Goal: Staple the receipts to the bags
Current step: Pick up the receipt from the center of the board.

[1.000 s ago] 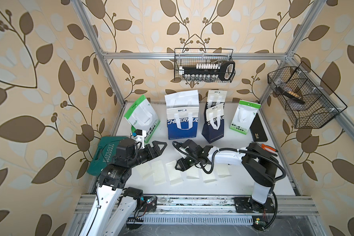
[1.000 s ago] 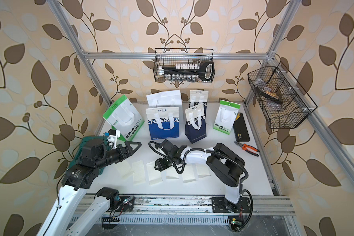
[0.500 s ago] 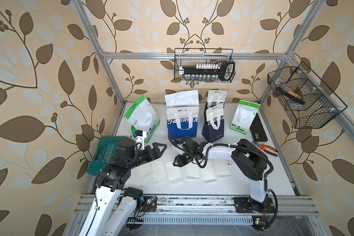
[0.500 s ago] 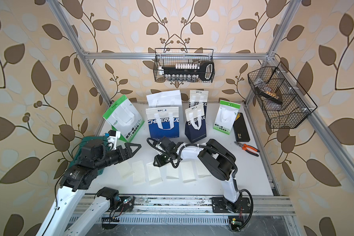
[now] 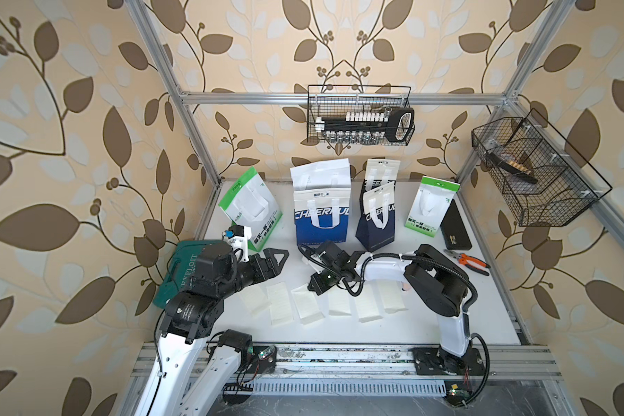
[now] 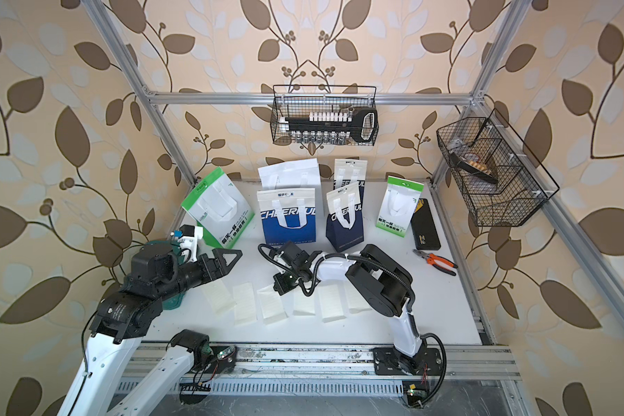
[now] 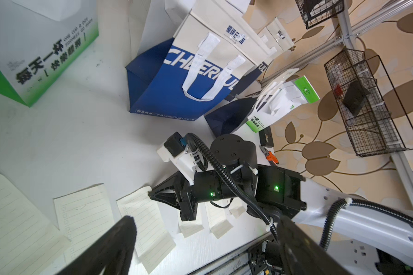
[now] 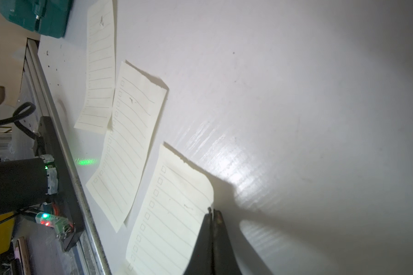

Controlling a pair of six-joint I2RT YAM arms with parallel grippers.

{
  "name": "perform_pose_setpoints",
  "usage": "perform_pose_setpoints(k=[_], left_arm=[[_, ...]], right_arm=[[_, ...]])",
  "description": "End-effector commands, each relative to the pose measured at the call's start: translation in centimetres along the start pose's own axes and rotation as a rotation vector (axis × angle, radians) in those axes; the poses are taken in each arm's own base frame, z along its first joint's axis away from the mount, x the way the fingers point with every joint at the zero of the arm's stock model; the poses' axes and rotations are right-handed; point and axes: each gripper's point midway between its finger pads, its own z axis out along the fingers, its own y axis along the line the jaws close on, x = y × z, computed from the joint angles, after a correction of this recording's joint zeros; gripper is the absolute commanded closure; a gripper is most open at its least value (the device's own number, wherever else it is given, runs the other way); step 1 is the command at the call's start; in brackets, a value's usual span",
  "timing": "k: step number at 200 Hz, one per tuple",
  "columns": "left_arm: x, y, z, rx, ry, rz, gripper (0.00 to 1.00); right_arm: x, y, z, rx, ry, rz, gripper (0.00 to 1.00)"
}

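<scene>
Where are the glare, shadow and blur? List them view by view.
Right wrist view: a bright glare patch on the table, with the shut right gripper casting a broad shadow beside it. Left wrist view: the left gripper's fingers are dark and out of focus in the foreground. Both top views: even light, sharp, no strong glare.

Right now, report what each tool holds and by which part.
Left tool: open, nothing held. Right tool: shut on a receipt, apparently pinching its long edge near a corner.
</scene>
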Motion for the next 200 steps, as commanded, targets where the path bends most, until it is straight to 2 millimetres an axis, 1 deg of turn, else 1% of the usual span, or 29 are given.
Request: perform_pose_setpoints(k=[1, 27, 43, 66, 85, 103, 114, 132, 151, 163, 173, 183, 192, 200], left_arm=[[-1.5, 0.3, -1.1, -0.07, -0.062, 0.056, 0.06], [-2.7, 0.5, -1.8, -0.118, -0.107, 0.084, 0.05], [-3.7, 1.1, -2.4, -0.178, -0.146, 0.096, 0.04], [-5.9, 1.6, -3.5, -0.268, -0.227, 0.116, 0.04], [-7.8, 1.9, -3.4, -0.322, -0.276, 0.142, 0.03], [-10.0, 2.4, -2.5, -0.397, -0.297, 0.167, 0.04], [-11.6, 2.2, -1.8, -0.415, -0.296, 0.184, 0.06], [-14.8, 1.9, -1.1, -0.44, -0.319, 0.205, 0.11], [-18.3, 1.9, -0.9, -0.444, -0.337, 0.192, 0.12], [-20.0, 1.8, -0.4, -0.429, -0.335, 0.189, 0.12], [-20.8, 1.0, 0.5, -0.388, -0.316, 0.221, 0.12], [-21.1, -0.1, 1.9, -0.314, -0.274, 0.243, 0.13], [-20.8, -1.8, 3.4, -0.206, -0.216, 0.268, 0.15], [-20.5, -3.2, 4.3, -0.118, -0.182, 0.268, 0.15]], right_arm=[[-0.1, 0.0, -0.3, 0.008, -0.018, -0.032, 1.0], [-1.0, 0.7, -2.0, 0.002, -0.083, -0.052, 1.0], [-1.6, 1.6, -3.3, -0.017, -0.125, -0.066, 1.0], [-2.2, 2.7, -5.5, -0.032, -0.18, -0.08, 1.0], [-2.3, 3.6, -7.1, -0.055, -0.207, -0.089, 1.0], [-2.1, 4.2, -8.4, -0.071, -0.229, -0.09, 1.0], [-1.9, 4.4, -9.2, -0.076, -0.241, -0.093, 1.0], [-1.3, 4.7, -10.4, -0.079, -0.251, -0.097, 1.0], [-0.3, 4.8, -11.5, -0.084, -0.258, -0.103, 1.0], [0.3, 4.8, -12.2, -0.085, -0.262, -0.105, 1.0], [0.7, 4.8, -12.8, -0.083, -0.268, -0.104, 1.0], [1.2, 4.6, -13.4, -0.074, -0.275, -0.102, 1.0], [1.6, 4.4, -14.0, -0.068, -0.284, -0.099, 1.0], [2.0, 4.1, -14.4, -0.063, -0.29, -0.097, 1.0]])
